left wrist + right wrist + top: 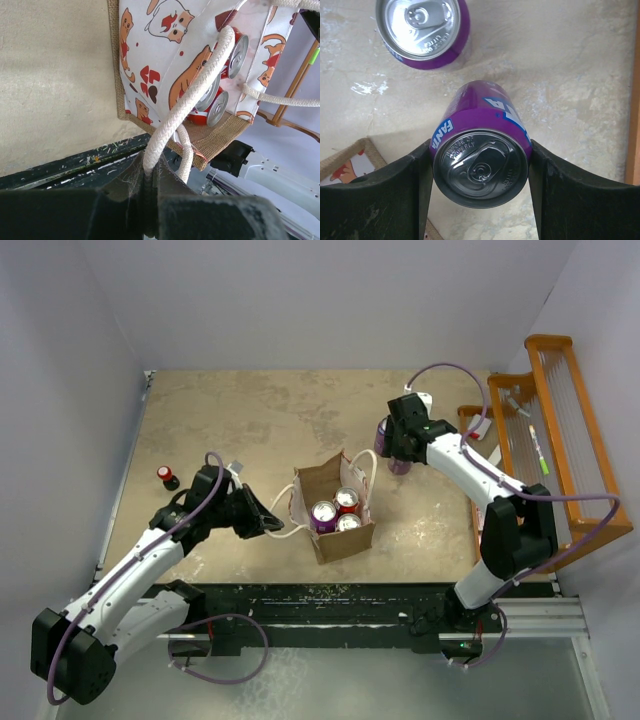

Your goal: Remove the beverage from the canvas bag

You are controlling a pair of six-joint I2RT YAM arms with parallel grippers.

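Two grips: right pincer (480, 172) clamps a FANTA can (479, 125), left pincer (150, 200) pinches the canvas bag's (345, 540) rope handle (192, 92).

Left claw (149, 186) pinched fully closed, right claw (480, 170) clamped partway

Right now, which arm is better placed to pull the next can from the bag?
Right, probably. The left pincer is clamped on the rope handle, steadying the canvas bag; the right pincer only has to set down its purple can beside the standing can.
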